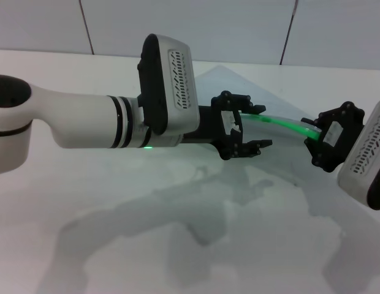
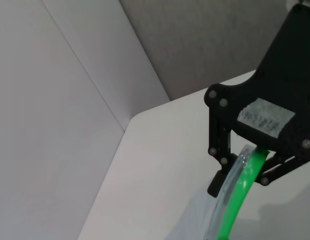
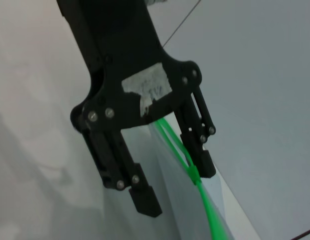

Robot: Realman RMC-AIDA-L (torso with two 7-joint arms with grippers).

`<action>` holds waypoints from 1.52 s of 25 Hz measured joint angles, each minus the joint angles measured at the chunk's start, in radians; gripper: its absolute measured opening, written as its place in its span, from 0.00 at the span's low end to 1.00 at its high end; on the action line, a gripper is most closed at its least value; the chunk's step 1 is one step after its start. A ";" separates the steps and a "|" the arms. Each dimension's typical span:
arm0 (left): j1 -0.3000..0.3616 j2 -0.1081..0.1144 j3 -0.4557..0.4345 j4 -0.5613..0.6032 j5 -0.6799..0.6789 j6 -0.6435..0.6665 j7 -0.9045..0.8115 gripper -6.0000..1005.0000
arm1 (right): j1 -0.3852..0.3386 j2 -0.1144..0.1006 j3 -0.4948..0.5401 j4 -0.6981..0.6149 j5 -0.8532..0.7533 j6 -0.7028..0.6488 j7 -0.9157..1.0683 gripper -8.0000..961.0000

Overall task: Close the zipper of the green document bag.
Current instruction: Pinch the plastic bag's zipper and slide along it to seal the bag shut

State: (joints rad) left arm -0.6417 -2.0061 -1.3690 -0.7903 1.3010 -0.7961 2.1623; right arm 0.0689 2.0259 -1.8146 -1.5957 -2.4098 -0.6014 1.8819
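We saw the green document bag (image 1: 239, 82) lifted off the white table (image 1: 116, 245) between the two arms, its translucent body hard to trace against the pale surface; only a faint sheet showed behind and below the grippers. The zipper (image 1: 282, 124) ran as a bright green strip from the left gripper (image 1: 248, 125) across to the right gripper (image 1: 314, 131).

In the head view the left gripper's fingers stood spread apart, the strip passing beside the upper one. The right wrist view showed the same spread, with the small slider tab (image 3: 194, 173) touching one fingertip (image 3: 205, 162), though we could not tell whether it was truly gripped.

The right gripper appeared clenched on the zipper's end; the left wrist view showed the strip vanishing between its fingers, the contact itself hidden.
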 joint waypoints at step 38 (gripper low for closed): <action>0.005 -0.011 -0.020 -0.044 0.014 0.035 0.004 0.32 | 0.029 -0.001 0.008 -0.007 -0.003 -0.031 0.046 0.06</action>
State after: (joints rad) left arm -0.6365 -2.0173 -1.3891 -0.8345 1.3147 -0.7608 2.1660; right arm 0.0979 2.0254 -1.8064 -1.6031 -2.4125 -0.6321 1.9276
